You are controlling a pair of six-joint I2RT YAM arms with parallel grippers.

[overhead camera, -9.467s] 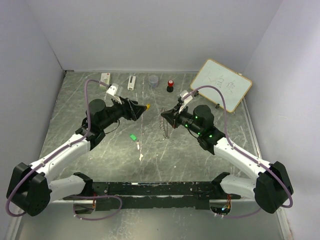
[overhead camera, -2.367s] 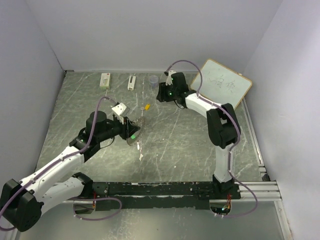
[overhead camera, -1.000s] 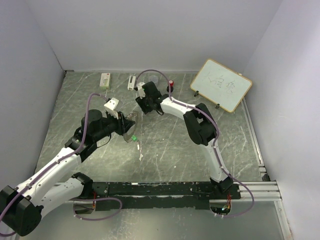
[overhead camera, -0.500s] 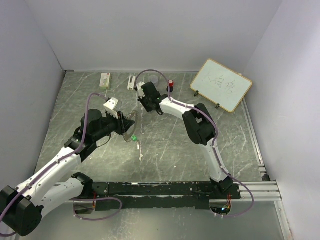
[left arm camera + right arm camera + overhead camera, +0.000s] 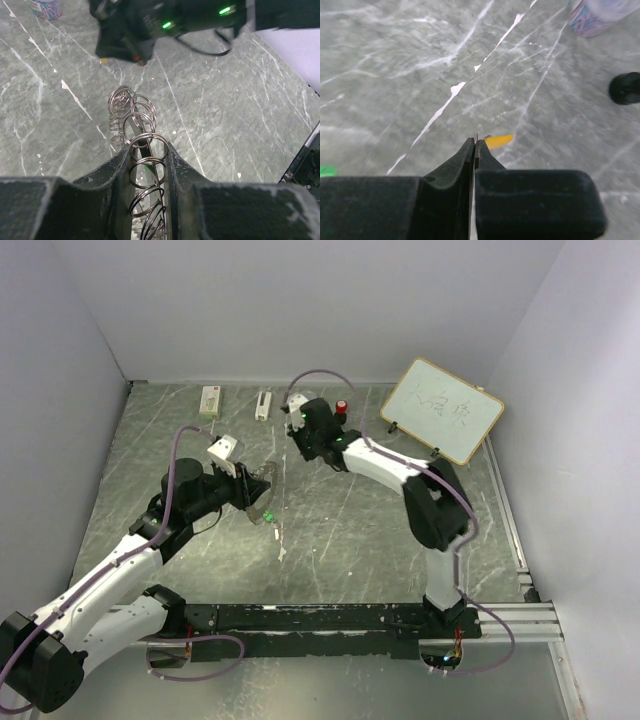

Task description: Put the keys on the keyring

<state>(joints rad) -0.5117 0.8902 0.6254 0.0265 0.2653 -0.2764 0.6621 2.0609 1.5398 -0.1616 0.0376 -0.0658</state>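
So the silver metal keyring with the coiled, chain-like rim is off the table. It's pinched edge-on in the left gripper, with the jaws narrow and closed right on the wire loops. It's held out in the open towards the middle of the table, which I'd guess is so the other arm can bring a key up to it.

The tiny key with the yellow-orange plastic head is at the right gripper. Those jaws are squeezed fully together and the coloured head pokes out just beside the tips, with a thin silver sliver between them. To me that's a pinch on the shaft, leaving the head free for threading, though it's so small I wouldn't swear to it.

The other tiny key, the green-headed one, lies flat on the table just near-side of the ring, not on it yet. So neither key is threaded, and I'd call this the pickup stage for key one.

Further out, the right arm is stretched across to the back-centre. A red-capped black knob sits close behind it, and a small grey cup with coloured print is nearby.

A white board in a wooden frame leans at the back right. The surface is a grey-green marbled tabletop with white scratch-like veins, boxed in by plain pale walls.
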